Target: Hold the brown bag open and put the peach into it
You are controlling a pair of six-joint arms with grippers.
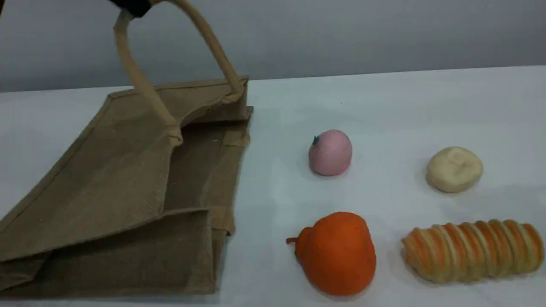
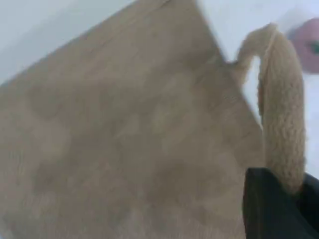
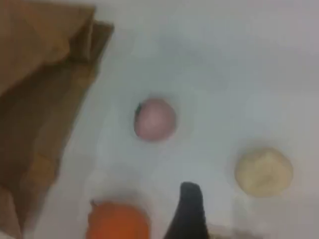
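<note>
Left gripper (image 1: pixel 132 6): at the top left of the scene view I see it only as a dark tip, clenched on the handle (image 1: pixel 140 81); in my left wrist view the dark fingertip (image 2: pixel 271 209) sits at the lower right with the rope running into it.
Bag (image 1: pixel 119 179): fills the left half of the scene view, lying on the table (image 1: pixel 384 106), its upper side pulled up by the handle so the mouth gapes toward the right.
Peach (image 1: pixel 330 152): centre of the scene view, on the table, right of the bag mouth and apart from it.
Right gripper (image 3: pixel 187 214): I see one dark fingertip at the bottom of my right wrist view, jaws released, holding nothing, above the table with the peach higher in the frame.
Pear (image 1: pixel 337 252): orange, lower centre, below the peach.
Bun (image 1: pixel 454 169): cream, right.
Bread (image 1: pixel 473 250): ridged, lower right, below the bun.
</note>
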